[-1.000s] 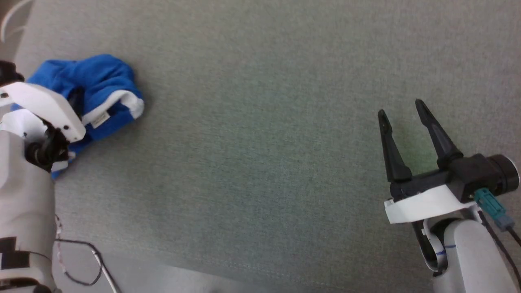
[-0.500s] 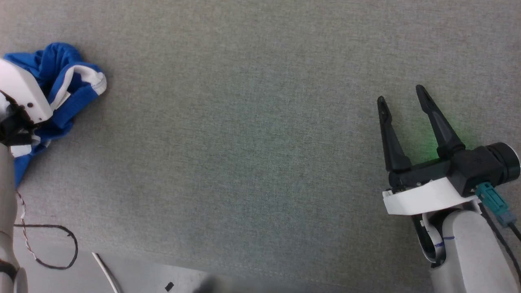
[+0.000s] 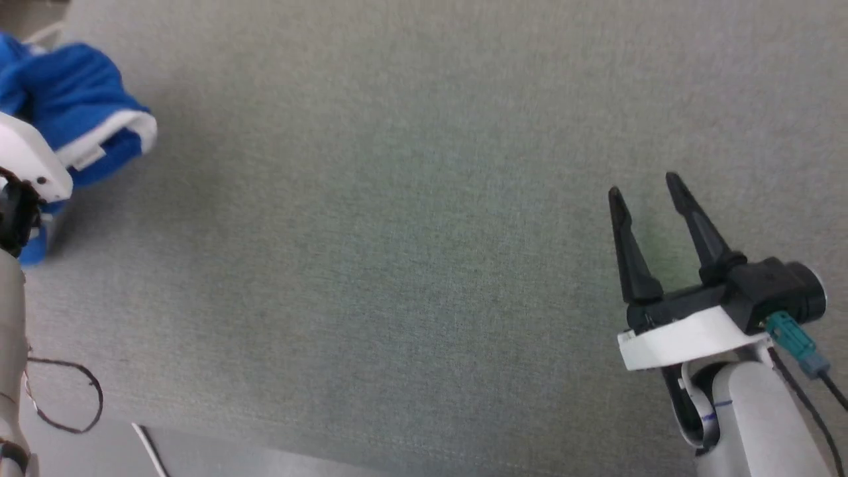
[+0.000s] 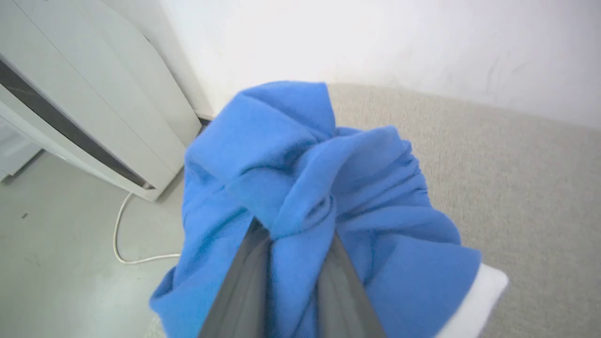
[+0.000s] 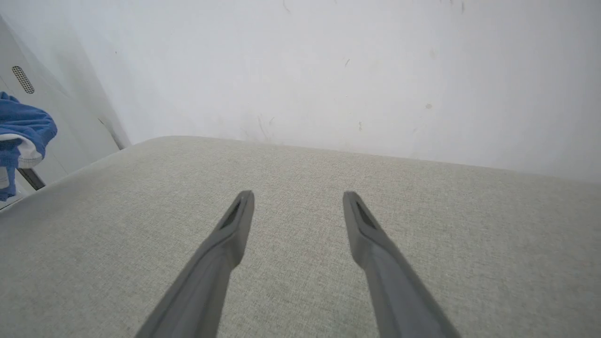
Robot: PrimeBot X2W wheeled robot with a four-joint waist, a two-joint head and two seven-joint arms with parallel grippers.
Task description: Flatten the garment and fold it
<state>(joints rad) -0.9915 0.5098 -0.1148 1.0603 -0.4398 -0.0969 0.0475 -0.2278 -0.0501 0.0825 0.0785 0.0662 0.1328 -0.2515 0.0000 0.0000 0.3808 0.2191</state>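
My left gripper (image 4: pixel 298 234) pinches the garment (image 4: pixel 300 155) in a bunch above the counter's (image 3: pixel 397 232) left edge; my right gripper (image 3: pixel 642 184) hangs spread wide, empty. Soft, light, limp cloth: I'd take hold at its white-trimmed hem (image 3: pixel 112 129).

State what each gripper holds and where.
Left gripper pinches a bunched fold of the bright blue fabric shorts; which part is unclear. Right gripper, open, holds nothing.
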